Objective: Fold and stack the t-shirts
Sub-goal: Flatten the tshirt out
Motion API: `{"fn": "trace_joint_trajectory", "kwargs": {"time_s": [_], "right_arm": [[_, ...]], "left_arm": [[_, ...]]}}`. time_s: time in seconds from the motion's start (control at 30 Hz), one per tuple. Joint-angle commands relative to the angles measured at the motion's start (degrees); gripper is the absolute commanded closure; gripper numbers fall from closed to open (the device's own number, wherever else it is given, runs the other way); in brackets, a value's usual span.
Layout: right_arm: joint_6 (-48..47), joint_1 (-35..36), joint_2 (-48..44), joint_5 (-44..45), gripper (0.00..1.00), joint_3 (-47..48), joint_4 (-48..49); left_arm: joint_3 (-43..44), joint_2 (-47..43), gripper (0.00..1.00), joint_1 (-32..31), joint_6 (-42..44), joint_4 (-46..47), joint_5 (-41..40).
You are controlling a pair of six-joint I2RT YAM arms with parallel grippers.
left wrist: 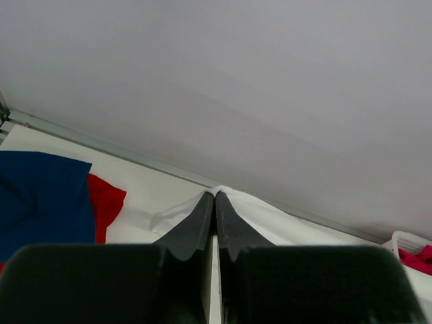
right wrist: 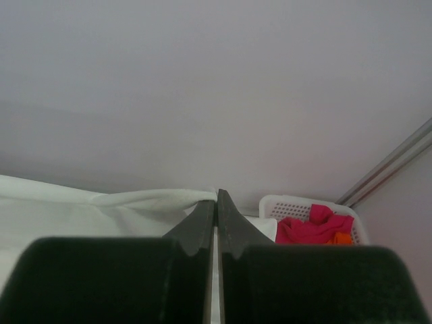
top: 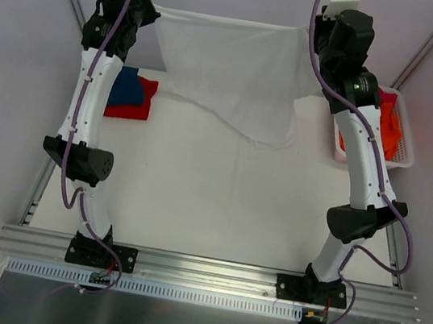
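Observation:
The large white t-shirt [top: 230,70] hangs stretched between my two grippers above the far part of the table, its lower edge trailing on the tabletop. My left gripper [left wrist: 215,194] is shut on its left top corner [left wrist: 270,219]. My right gripper [right wrist: 216,194] is shut on its right top corner [right wrist: 135,202]. In the top view the left gripper [top: 153,12] and the right gripper [top: 313,34] are far back and raised. A folded blue t-shirt [top: 127,88] lies on a folded red one [top: 133,106] at the far left. Pink [right wrist: 314,226] and orange [top: 389,127] t-shirts lie in the basket.
The white plastic lattice basket [top: 402,157] stands at the far right, beside the right arm. Grey walls enclose the table at the back and on both sides. The metal rail runs along the near edge [top: 209,268].

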Motion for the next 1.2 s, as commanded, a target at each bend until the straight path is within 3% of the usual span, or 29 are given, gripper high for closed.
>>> {"fn": "trace_joint_trajectory", "kwargs": {"time_s": [0.0,0.13,0.27,0.43,0.47,0.57,0.67,0.77,1.17], "right_arm": [[0.92,-0.04,-2.22,0.14,1.0,5.92,2.02],[-2.58,3.73,-10.47,2.24,1.0,-3.78,9.55],[-1.2,6.28,-17.07,3.12,1.0,-14.18,9.84],[4.51,9.01,-26.29,3.48,1.0,-35.44,12.82],[5.39,9.62,-29.18,3.82,1.0,-42.26,13.26],[8.73,11.99,-34.72,4.88,1.0,-53.53,15.36],[9.44,15.68,-39.12,8.04,1.0,-58.84,16.52],[11.11,19.2,-41.51,10.58,1.0,-63.24,15.82],[25.67,36.77,-48.9,21.75,1.0,-80.03,10.12]], "left_arm": [[5.13,-3.66,1.0,1.37,-1.2,1.46,2.6],[3.99,-8.23,1.0,1.28,-0.32,1.72,2.95],[-2.76,-14.37,1.0,1.28,-0.49,2.77,2.95],[-27.25,-22.46,1.0,1.28,-4.18,8.03,2.95],[-36.79,-26.13,1.0,1.28,-4.79,10.22,3.12],[-48.27,-32.11,1.0,1.2,-7.17,15.51,3.13],[-62.5,-37.74,1.0,0.93,-9.36,18.06,3.21],[-71.21,-43.8,1.0,-0.91,-10.95,19.21,1.2],[-99.0,-63.43,1.0,-11.71,-20.79,16.67,-4.26]]}}
